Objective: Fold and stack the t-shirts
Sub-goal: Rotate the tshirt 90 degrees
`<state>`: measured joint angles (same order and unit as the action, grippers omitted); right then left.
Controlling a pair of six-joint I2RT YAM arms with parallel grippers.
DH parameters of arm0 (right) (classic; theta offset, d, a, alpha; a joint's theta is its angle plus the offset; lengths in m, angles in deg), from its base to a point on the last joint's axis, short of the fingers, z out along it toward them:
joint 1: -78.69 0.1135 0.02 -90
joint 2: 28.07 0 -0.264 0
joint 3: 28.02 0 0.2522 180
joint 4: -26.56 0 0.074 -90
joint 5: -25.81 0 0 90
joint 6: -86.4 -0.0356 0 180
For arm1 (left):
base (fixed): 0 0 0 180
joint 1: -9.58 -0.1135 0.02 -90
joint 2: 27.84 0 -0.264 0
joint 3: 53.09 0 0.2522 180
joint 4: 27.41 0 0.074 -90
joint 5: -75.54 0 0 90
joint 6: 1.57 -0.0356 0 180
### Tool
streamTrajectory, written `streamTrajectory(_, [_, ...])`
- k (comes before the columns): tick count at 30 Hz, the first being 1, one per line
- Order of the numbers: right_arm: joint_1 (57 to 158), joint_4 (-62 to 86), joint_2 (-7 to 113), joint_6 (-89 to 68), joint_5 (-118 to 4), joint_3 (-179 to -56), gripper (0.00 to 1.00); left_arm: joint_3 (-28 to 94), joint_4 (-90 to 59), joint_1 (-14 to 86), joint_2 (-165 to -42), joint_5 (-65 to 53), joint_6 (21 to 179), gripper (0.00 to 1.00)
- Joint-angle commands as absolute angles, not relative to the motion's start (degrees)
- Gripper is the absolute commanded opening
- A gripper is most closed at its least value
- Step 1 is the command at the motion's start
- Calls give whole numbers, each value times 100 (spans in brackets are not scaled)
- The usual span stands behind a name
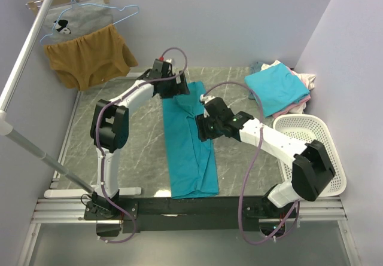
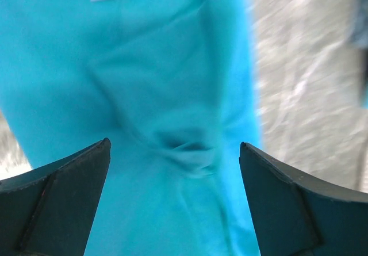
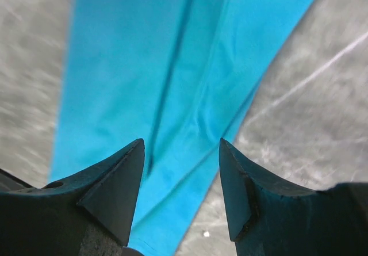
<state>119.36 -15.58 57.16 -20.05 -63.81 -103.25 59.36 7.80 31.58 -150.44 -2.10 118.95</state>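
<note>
A teal t-shirt [image 1: 187, 152] lies folded into a long narrow strip down the middle of the table, running from the far end to the near edge. My left gripper [image 1: 181, 88] hovers over its far end, jaws open and empty; the left wrist view shows the wrinkled teal cloth [image 2: 172, 123] below them. My right gripper [image 1: 201, 128] is over the strip's right edge at mid length, jaws open and empty; the right wrist view shows the teal cloth [image 3: 172, 83] and its edge. A folded lighter turquoise t-shirt [image 1: 277, 88] tops a stack with pink and white shirts at the far right.
A white plastic basket [image 1: 335, 158] stands at the right edge. A mustard-brown garment [image 1: 90, 57] and a grey printed one [image 1: 75, 21] hang on hangers at the far left. A slanted metal rail [image 1: 24, 57] crosses the left side. The marble table [image 1: 131, 158] shows beside the strip.
</note>
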Motion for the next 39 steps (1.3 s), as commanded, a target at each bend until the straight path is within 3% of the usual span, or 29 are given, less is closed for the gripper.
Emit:
streamTrajectory(1, [11772, -1269, 5376, -1863, -6541, -10647, 62, 6744, 1042, 3146, -14974, 48, 11708, 99])
streamTrajectory(8, [11535, -1216, 5315, -1872, -6867, -10507, 62, 6790, 1447, 3295, -15176, 5, 11603, 100])
streamTrajectory(15, [11052, -917, 5068, -2082, -6649, -10172, 62, 5999, 499, 3418, -14939, 426, 11813, 99])
streamTrajectory(19, [10867, -908, 5068, -2127, -6560, -10058, 62, 6401, 655, 3533, -15219, 620, 11753, 99])
streamTrajectory(28, [10805, -908, 5121, -2091, -6560, -9988, 62, 7141, 2097, 3823, -15721, -416, 11392, 99])
streamTrajectory(39, [10796, -855, 5262, -2127, -6507, -9918, 61, 7412, 1876, 3884, -15800, -179, 11410, 99])
